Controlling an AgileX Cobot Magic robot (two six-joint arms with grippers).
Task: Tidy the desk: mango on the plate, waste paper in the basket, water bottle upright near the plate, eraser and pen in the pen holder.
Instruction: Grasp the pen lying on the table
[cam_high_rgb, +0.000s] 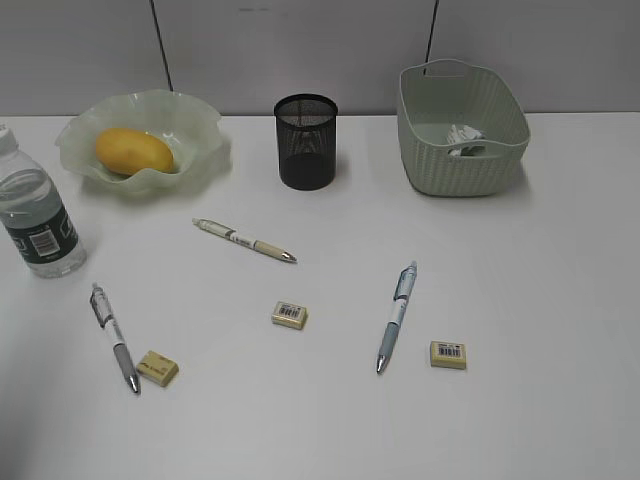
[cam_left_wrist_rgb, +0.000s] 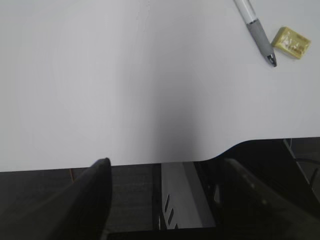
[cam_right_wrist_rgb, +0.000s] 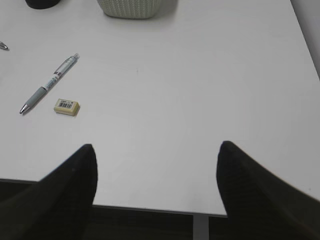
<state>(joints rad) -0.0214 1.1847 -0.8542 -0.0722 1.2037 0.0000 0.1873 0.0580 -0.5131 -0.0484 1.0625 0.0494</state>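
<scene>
**Mango, paper and bottle are sitting in place; pens and erasers are lying loose**

You are looking at a white desk (cam_high_rgb: 520, 300) that only the exterior view is showing whole. Neither arm is appearing in that view.

At the back right, the basket (cam_high_rgb: 462, 128) is standing with the waste paper (cam_high_rgb: 463, 137) lying inside it. At the back left, the plate (cam_high_rgb: 145, 140) is holding the mango (cam_high_rgb: 133, 150). The water bottle (cam_high_rgb: 36, 215) is standing upright at the left edge, near the plate and in front of it. The pen holder (cam_high_rgb: 306, 141) is standing between plate and basket; you cannot tell what is inside it.

Three pens and three erasers are lying on the open desk. The left pen (cam_high_rgb: 114, 337) is lying with its tip just beside the left eraser (cam_high_rgb: 158, 368). The middle pen (cam_high_rgb: 245, 240) is lying behind the middle eraser (cam_high_rgb: 290, 315), apart from it. The right pen (cam_high_rgb: 396, 316) is lying near the right eraser (cam_high_rgb: 448, 354).

The left wrist view is showing you the left gripper (cam_left_wrist_rgb: 167, 187) hanging over the desk's near edge, fingers apart and holding nothing, with the left pen's tip and eraser far off at the top right.

The right wrist view is showing the right gripper (cam_right_wrist_rgb: 156, 172) with fingers wide apart and empty above bare desk, the right pen and eraser off to its left.
</scene>
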